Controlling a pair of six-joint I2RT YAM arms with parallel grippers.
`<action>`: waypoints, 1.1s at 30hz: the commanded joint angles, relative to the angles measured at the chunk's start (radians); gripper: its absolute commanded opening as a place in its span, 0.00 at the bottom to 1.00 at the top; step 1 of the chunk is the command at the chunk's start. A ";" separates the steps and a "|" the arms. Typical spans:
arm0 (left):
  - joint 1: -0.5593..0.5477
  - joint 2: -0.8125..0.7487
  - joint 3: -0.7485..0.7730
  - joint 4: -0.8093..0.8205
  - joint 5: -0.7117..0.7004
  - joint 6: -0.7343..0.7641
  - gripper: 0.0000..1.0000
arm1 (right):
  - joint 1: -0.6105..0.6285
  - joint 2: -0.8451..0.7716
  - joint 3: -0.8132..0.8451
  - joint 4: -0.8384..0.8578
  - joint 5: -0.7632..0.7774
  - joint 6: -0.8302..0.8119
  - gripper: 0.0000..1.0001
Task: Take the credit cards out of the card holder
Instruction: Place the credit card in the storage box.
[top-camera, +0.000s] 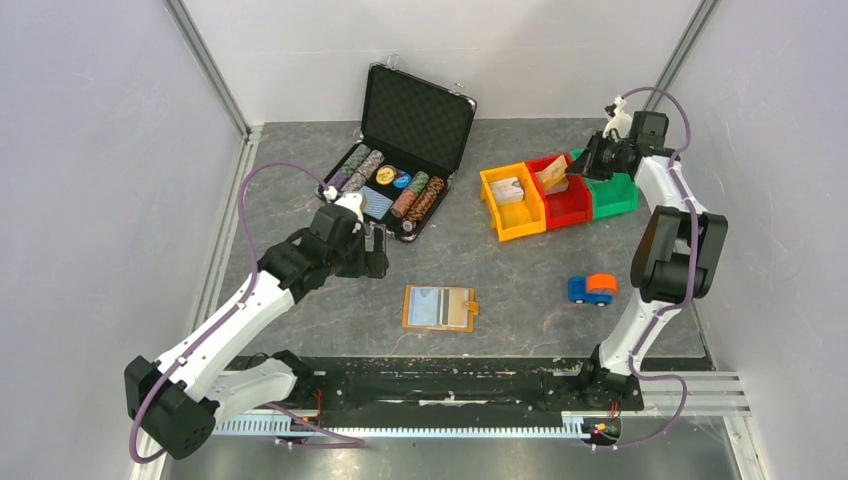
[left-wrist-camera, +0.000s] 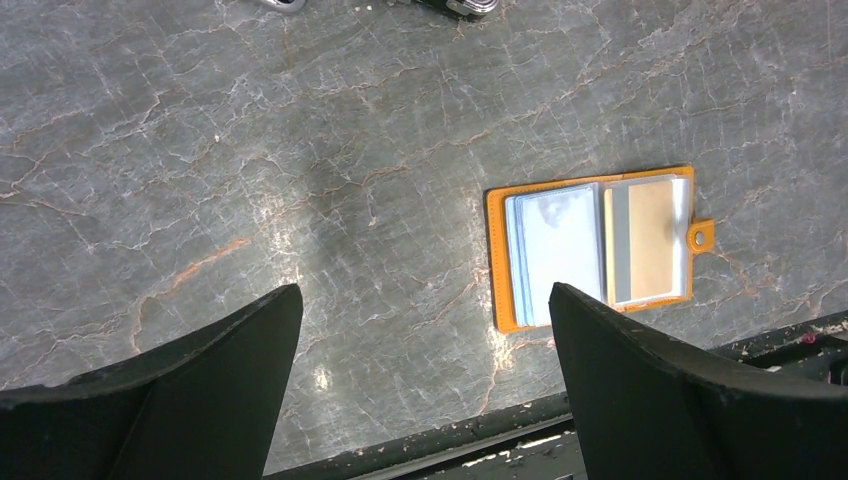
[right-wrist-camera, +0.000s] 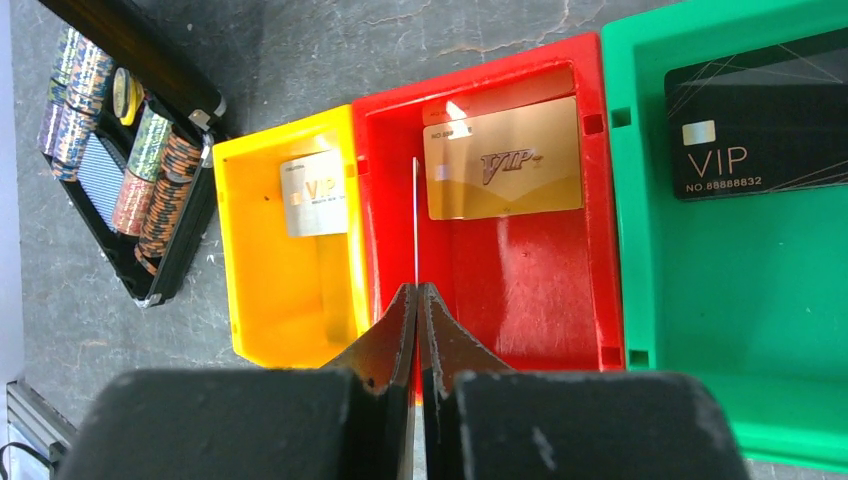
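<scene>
The orange card holder (top-camera: 438, 307) lies open on the grey table near the front edge, also shown in the left wrist view (left-wrist-camera: 497, 262). In its sleeves sit a light blue credit card (left-wrist-camera: 555, 250) and a tan one with a grey stripe (left-wrist-camera: 650, 240). My left gripper (top-camera: 375, 250) (left-wrist-camera: 425, 300) hovers open and empty above bare table, to the left of the holder. My right gripper (top-camera: 575, 165) (right-wrist-camera: 417, 290) is shut on a thin card, seen edge-on (right-wrist-camera: 415, 220), over the red bin (right-wrist-camera: 500, 300).
Yellow (right-wrist-camera: 290, 290), red and green (right-wrist-camera: 720, 270) bins stand side by side at the back right, each with a VIP card inside. An open black poker chip case (top-camera: 400, 160) sits at the back. A blue and orange toy (top-camera: 592, 289) lies to the right.
</scene>
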 joint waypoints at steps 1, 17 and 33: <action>0.004 -0.028 0.024 0.018 -0.001 0.044 1.00 | -0.001 0.054 0.077 -0.034 -0.009 -0.032 0.00; 0.004 -0.010 0.021 0.021 0.015 0.040 1.00 | -0.002 0.199 0.181 -0.020 -0.044 -0.010 0.00; 0.004 -0.008 0.020 0.021 0.013 0.040 1.00 | -0.012 0.209 0.214 0.015 0.054 0.051 0.21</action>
